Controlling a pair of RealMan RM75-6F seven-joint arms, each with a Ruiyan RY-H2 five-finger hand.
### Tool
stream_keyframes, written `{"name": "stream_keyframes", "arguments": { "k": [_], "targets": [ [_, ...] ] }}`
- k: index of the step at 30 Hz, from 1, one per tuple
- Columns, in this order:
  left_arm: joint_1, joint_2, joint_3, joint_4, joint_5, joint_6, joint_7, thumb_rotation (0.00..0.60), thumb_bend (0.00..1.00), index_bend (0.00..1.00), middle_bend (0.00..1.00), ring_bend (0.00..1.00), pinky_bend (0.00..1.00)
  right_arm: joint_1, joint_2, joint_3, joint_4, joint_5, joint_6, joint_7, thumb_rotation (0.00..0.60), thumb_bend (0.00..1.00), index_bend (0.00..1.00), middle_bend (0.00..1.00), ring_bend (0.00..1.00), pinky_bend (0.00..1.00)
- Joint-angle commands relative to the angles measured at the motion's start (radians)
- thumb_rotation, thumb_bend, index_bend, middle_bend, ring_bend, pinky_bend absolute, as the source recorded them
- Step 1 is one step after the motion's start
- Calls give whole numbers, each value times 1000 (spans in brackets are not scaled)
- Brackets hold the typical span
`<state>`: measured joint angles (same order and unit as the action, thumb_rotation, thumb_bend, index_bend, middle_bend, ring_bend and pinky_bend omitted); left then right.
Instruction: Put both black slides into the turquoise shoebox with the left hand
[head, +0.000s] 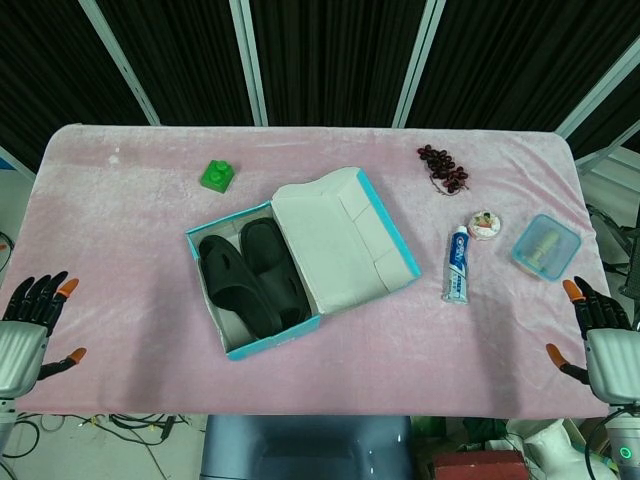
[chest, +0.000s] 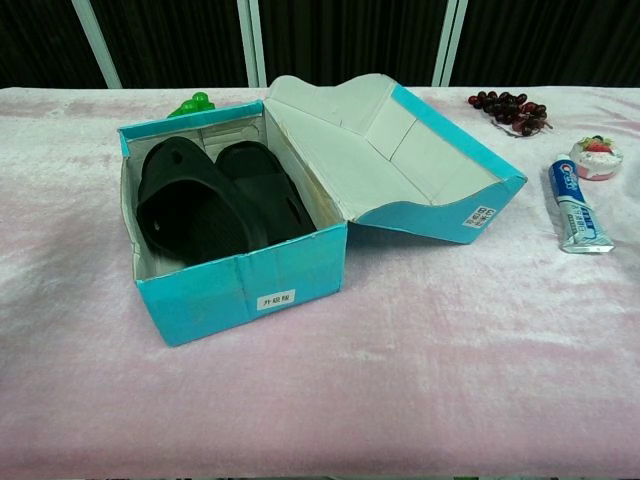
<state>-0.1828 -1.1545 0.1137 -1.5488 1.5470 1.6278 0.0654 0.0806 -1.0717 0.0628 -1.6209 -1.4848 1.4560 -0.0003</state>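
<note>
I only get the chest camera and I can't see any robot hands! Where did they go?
Observer: The left hand is over the table's left end, fingers apart, holding nothing.
Child: And the other one?
Observer: The right hand is past the right edge, open too.
Child: Is there stuff on the table I can't see?
Observer: Yes, a clear blue tub sits right of the toothpaste.
Child: Are both slides in the box?
Observer: Yes, from above both slides lie side by side inside the shoebox, lid flipped open.
</note>
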Motion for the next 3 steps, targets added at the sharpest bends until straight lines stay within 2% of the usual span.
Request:
{"name": "stream_keyframes", "arguments": {
  "k": [1,3],
  "targets": [
    [5,3,-11,1,-8,-10,3,600,124,46,35,0,0,0,-3,3,1,0,3,5,600,158,0,48,118,149],
    [6,3,-15,2,-8,-18,7,600,124,46,35,0,0,0,-5,4,0,0,4,15,600,157,0,48,118,150]
  ]
}}
